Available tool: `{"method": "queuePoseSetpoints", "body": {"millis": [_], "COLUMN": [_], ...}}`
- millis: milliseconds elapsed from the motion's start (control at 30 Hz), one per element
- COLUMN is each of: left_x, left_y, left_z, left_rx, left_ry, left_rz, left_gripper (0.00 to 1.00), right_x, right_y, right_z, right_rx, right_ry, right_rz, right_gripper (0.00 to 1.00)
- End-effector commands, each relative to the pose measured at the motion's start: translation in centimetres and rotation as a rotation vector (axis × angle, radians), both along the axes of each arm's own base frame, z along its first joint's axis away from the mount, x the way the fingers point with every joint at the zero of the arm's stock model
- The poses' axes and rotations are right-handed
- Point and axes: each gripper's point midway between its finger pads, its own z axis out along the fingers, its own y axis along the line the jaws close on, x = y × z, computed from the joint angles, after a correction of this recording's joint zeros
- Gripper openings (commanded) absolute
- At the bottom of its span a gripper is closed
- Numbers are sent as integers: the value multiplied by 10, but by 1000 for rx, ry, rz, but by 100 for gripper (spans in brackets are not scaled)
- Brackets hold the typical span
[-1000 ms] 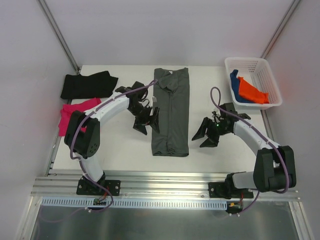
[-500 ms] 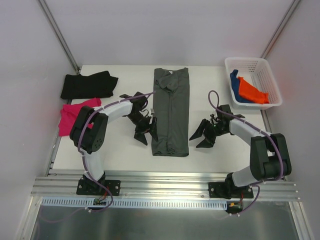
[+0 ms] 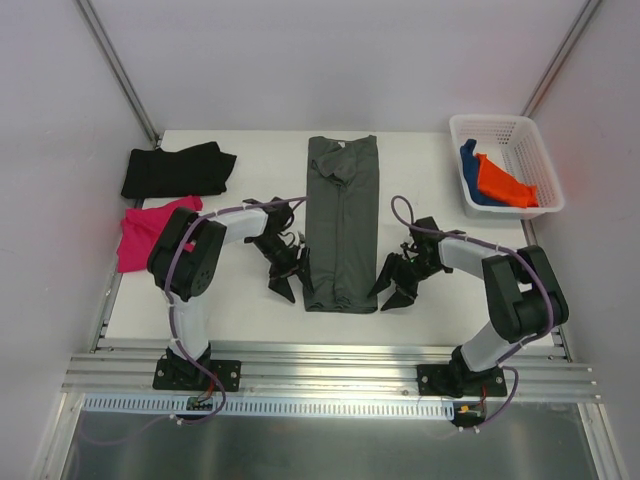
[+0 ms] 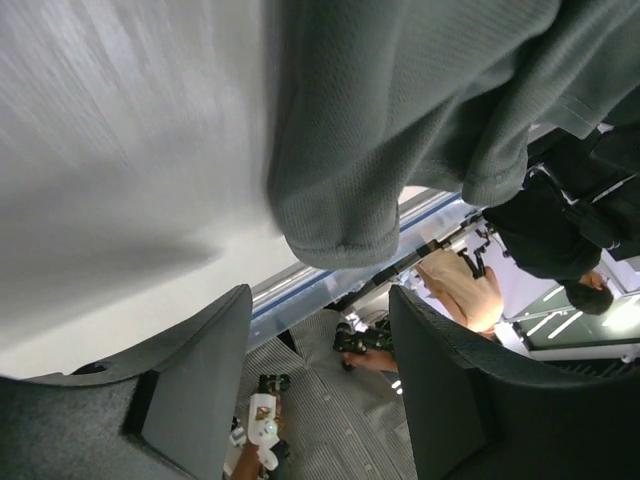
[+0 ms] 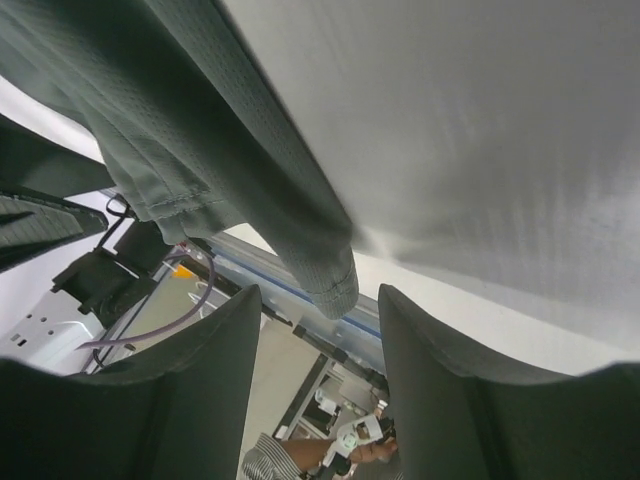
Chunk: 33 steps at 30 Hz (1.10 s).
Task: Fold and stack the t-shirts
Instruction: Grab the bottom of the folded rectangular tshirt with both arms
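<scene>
1. Movement since the earlier view: both arms have come back toward the near hem of the dark grey folded t-shirt (image 3: 342,220). The left pincer (image 3: 296,282) has left the strip's mid-length for its near left corner. The right pincer (image 3: 390,287) has edged in from close by to just beside the near right corner. The shirt itself lies as it did.
2. Left pincer, state: jaws spread, nothing between them. In its wrist view (image 4: 320,400) the rounded hem corner of the shirt (image 4: 400,100) sits just ahead of the gap, not yet inside it.
3. Right pincer, state: likewise spread and empty (image 5: 315,400). The hem corner (image 5: 200,130) lies in line with the gap.
4. Other stock, untouched:
   - The black cloth t-shirt (image 3: 175,170) and the magenta cloth t-shirt (image 3: 145,232) lie beyond the left pincer, on the white worktop (image 3: 240,315).
   - The orange t-shirt (image 3: 505,182) and the blue t-shirt (image 3: 468,160) lie far beyond the right pincer, in the white plastic lattice basket (image 3: 500,122).
5. Risk, layers: the strip is several layers thick, so a shallow bite may take only the top one and the side folds would fall open on lifting.
6. Risk, shove: a lower finger meeting the hem edge-on would push and bunch the cloth.
7. Risk, skew: an uneven grip or lift between the corners would lay the next fold crooked.
</scene>
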Motion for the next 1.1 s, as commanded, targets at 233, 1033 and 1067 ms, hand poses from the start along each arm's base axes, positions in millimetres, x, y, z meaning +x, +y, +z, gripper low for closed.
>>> {"method": "queuePoseSetpoints", "body": {"millis": [233, 1033, 1067], "left_x": [0, -17, -17], "left_y": [-9, -23, -22], "left_z": [-13, -10, -10], "left_rx": [-13, -39, -37], "left_ry": [90, 78, 73], "left_rz": [27, -28, -29], "left_gripper": [51, 0, 0], "right_x": [1, 13, 12], "right_y": [15, 23, 23], "right_z": [-5, -2, -2], "right_rx": [0, 53, 52], "right_ry": [31, -43, -44], "right_rz": [31, 41, 43], "right_gripper": [49, 9, 5]}}
